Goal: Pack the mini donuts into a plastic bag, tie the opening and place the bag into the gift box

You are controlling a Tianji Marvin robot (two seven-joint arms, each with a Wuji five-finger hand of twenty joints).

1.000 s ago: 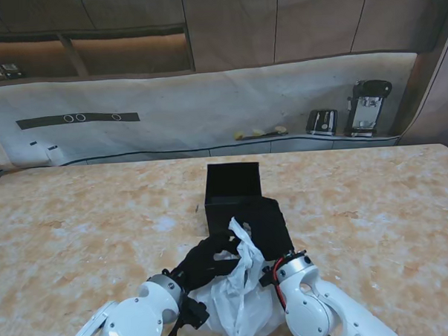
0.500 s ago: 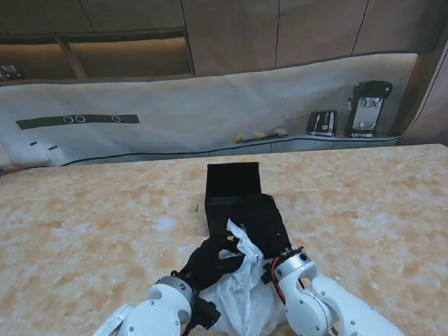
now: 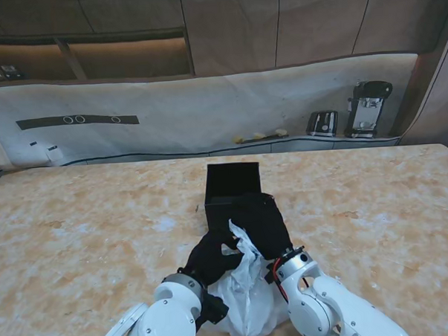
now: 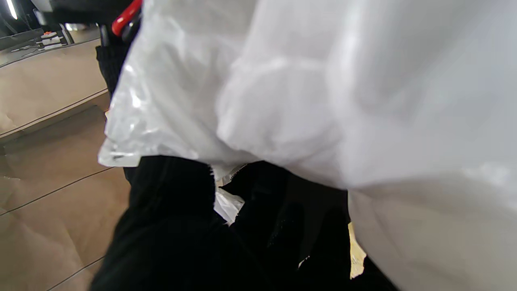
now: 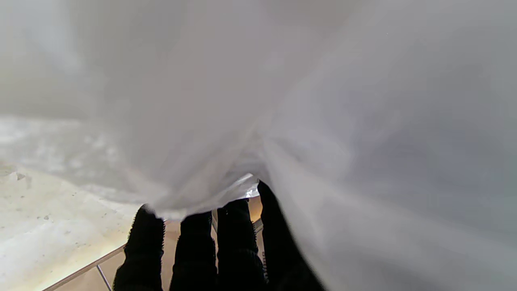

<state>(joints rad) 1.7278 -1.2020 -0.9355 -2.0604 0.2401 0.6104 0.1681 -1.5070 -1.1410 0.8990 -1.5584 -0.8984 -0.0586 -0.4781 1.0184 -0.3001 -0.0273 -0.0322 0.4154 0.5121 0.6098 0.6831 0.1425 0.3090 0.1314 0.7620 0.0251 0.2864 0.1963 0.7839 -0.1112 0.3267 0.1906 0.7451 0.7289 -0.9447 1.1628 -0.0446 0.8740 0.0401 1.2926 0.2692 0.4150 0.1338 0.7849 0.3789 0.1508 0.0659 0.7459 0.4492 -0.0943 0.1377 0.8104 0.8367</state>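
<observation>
My right hand shows from the stand — only fingers show at the wrist. Donuts unseen inside. Bag blurred close up; my arms cut off at the edge.

One white plastic bag sits on one marble-patterned table. One black gift box stands just beyond the bag. Two black-gloved robot hands are visible: the left hand and the right hand. On the counter behind the table sit two dark appliances. The number of donuts cannot be made out.
</observation>
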